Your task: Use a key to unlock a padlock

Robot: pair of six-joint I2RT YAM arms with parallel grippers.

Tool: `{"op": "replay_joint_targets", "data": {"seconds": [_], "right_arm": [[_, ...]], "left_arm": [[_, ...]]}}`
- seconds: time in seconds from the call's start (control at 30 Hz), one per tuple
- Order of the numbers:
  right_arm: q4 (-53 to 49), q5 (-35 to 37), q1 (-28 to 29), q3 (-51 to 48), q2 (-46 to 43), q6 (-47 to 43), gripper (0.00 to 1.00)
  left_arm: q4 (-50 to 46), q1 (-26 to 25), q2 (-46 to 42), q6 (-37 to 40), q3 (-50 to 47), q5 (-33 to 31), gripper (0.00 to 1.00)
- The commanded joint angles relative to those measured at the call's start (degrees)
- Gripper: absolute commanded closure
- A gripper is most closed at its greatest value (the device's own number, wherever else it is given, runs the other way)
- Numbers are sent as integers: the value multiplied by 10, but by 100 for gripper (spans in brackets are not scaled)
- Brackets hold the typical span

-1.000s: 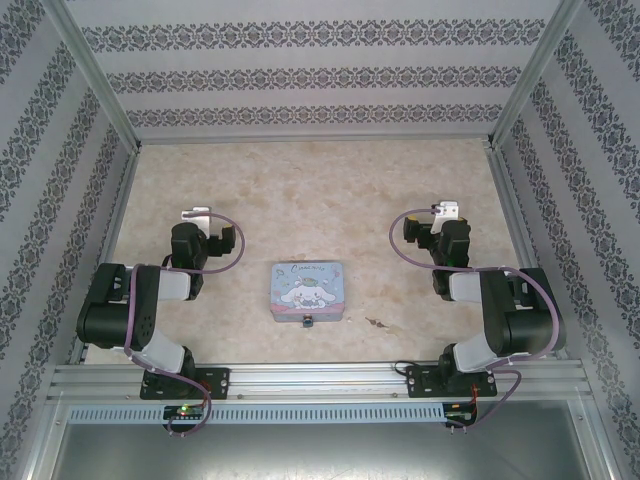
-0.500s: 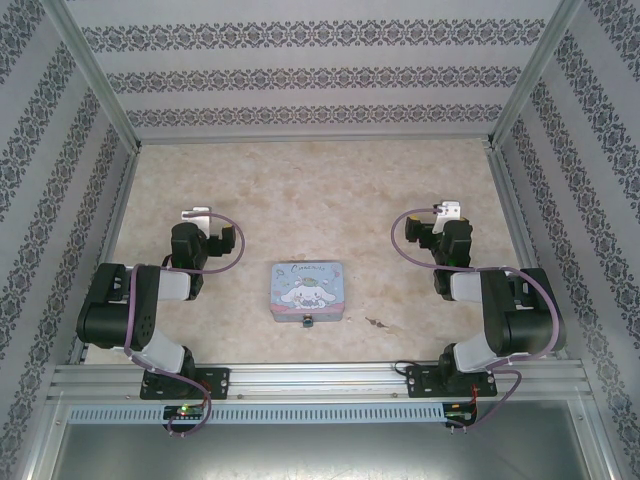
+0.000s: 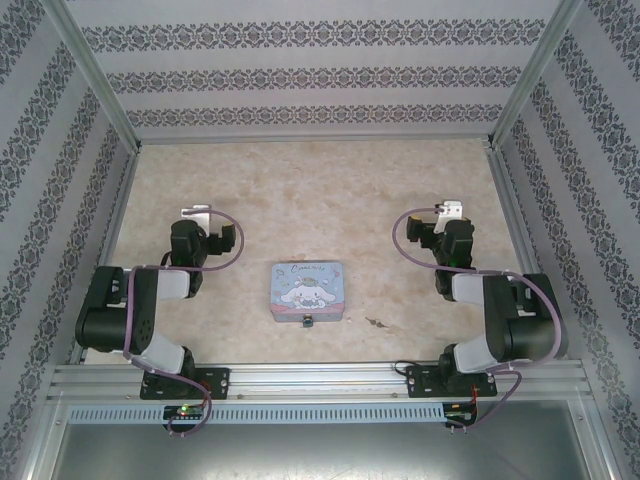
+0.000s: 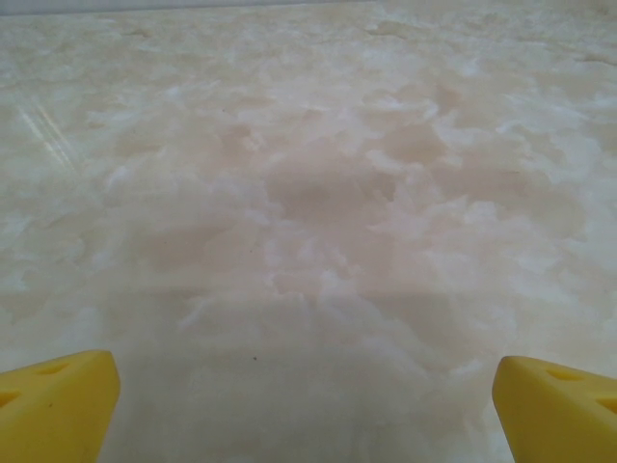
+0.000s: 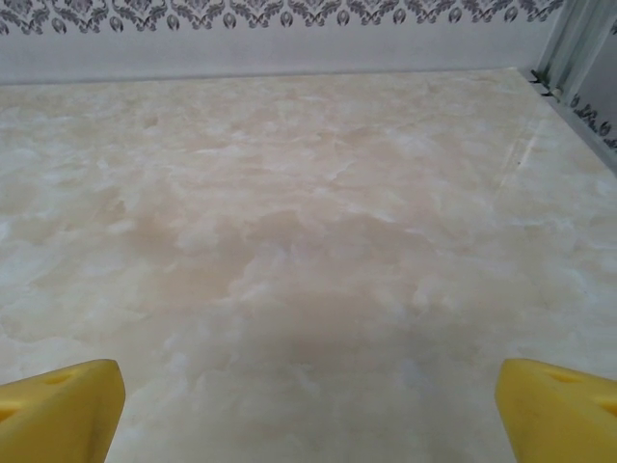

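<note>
The table (image 3: 300,190) is a flat top with a pale beige, marble-like pattern. It is closed in on three sides by walls (image 3: 300,70) papered in white and grey bands with dark damask ornaments. Aluminium posts (image 3: 95,75) stand at the corners, and an aluminium rail (image 3: 320,378) runs along the near edge, nearer than the tin. One pastel blue cartoon tin (image 3: 308,288) lies flat, lid up, in the middle of the table's near half. One padlock (image 3: 308,321), a tiny dark lump, sits against the middle of the tin's near edge; the top view is too small to tell whether it hangs on a clasp. One key (image 3: 377,323), a thin dark sliver, lies flat on the bare table to the right of the tin, level with its near edge and apart from it. There are two arms, one on each side of the tin. The left gripper (image 3: 197,213) is left of the tin and farther back; the right gripper (image 3: 448,210) is right of the tin and farther back. Both are well apart from the tin. In each wrist view two yellow fingertips (image 4: 58,405) (image 5: 58,410) sit at the bottom corners with bare marbled surface between them. The jaws of both grippers are spread wide and hold nothing.
</note>
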Motion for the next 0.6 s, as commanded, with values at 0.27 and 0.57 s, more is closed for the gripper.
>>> {"op": "replay_joint_targets", "data": {"seconds": [0.27, 0.57], "right_arm": [[-286, -4, -10, 100, -161, 191, 2], [-384, -284, -2, 118, -218, 251, 11]], "left_arm": [[-280, 7, -146, -66, 94, 3, 0], [-567, 2, -209, -274, 211, 81, 0]]}}
